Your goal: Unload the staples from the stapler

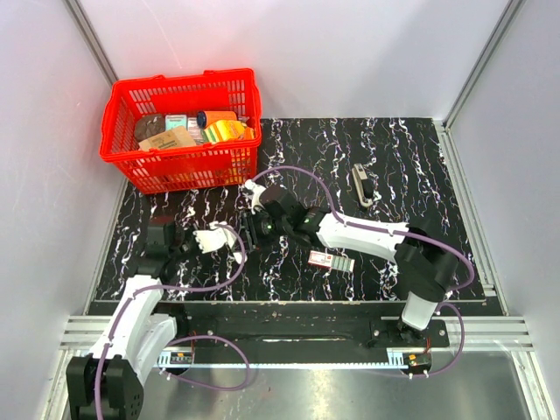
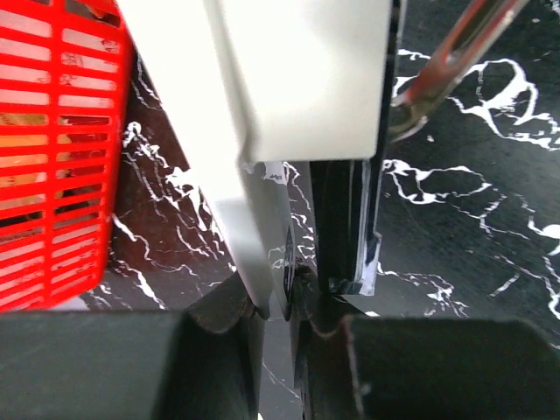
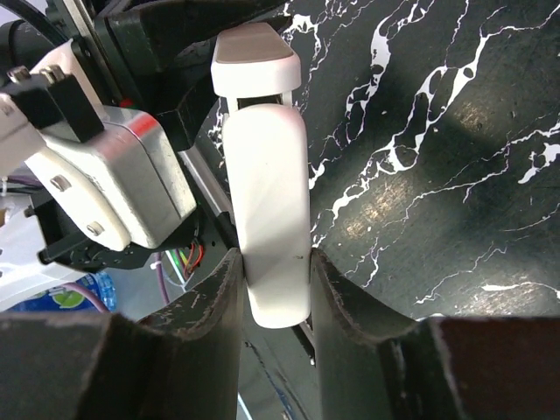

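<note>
Pinning the stapler from both ends: it is held over the middle of the bench, squeezed across its width between the fingers of the right claw. The left claw looks closed on the other end, where the dark inner rail is exposed beside the white body. Probably the rail is being freed. One claw is best used as a fixed anchor; any pull should be made straight along the rail, no twist. Squeeze should be kept light so the rail isn't pinched. No staples can be made out.
</note>
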